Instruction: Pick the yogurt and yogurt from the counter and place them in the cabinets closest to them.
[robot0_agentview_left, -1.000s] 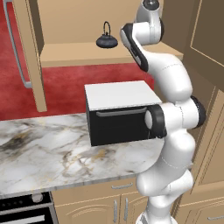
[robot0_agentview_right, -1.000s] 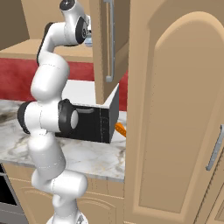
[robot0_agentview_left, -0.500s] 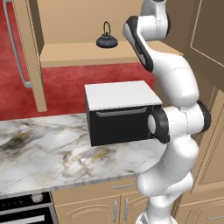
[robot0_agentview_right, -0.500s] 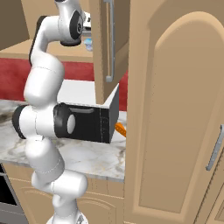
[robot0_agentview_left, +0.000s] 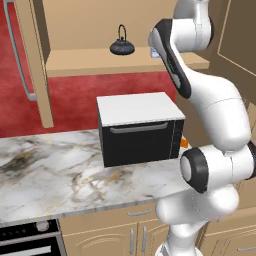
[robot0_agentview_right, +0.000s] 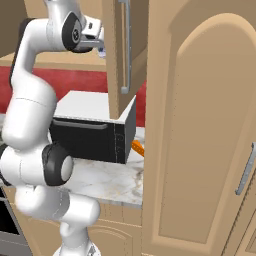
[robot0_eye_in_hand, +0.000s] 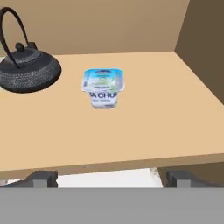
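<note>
Your gripper has just spread wide and let go: its fingertips stand far apart with nothing between them. The yogurt now sits upright on the cabinet shelf, just beside the kettle, so this cup looks delivered. It is a small squarish plastic cup with a pale blue foil lid; the shelf is smooth tan wood, the kettle black and pebbled.

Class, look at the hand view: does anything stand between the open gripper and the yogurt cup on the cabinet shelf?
Nothing visible does. The yogurt stands upright on the cabinet shelf, with bare shelf between it and the open gripper. The black kettle sits off to one side, apart from the cup.
</note>
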